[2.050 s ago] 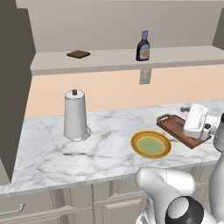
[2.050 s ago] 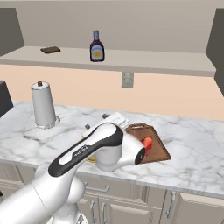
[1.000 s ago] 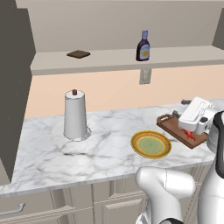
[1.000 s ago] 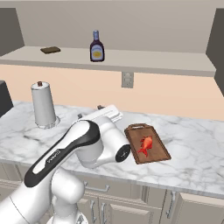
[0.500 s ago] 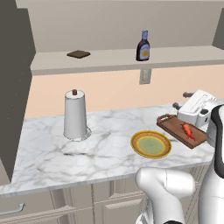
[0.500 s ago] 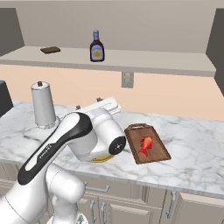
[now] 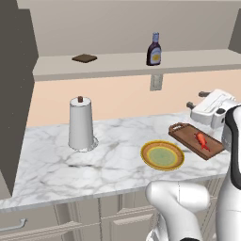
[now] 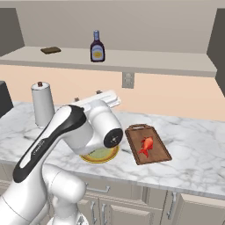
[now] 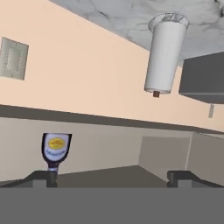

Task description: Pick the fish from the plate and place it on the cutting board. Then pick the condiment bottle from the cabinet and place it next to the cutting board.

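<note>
ok so the fish point(image 8: 146, 145) now sits on the cutting board point(image 8: 159, 156), arm has swung up with jaws wide apart and empty, facing the condiment bottle point(image 9: 55, 150) on the cabinet point(image 7: 117, 63) ledge

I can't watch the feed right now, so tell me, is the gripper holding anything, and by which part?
Nothing is held. The gripper is open and empty; the fish lies on the cutting board, the condiment bottle stands untouched.

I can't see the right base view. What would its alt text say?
A red-orange fish lies on a dark cutting board on a marble counter. The white robot arm rises in front of a plate; a condiment bottle stands on the shelf above.
</note>
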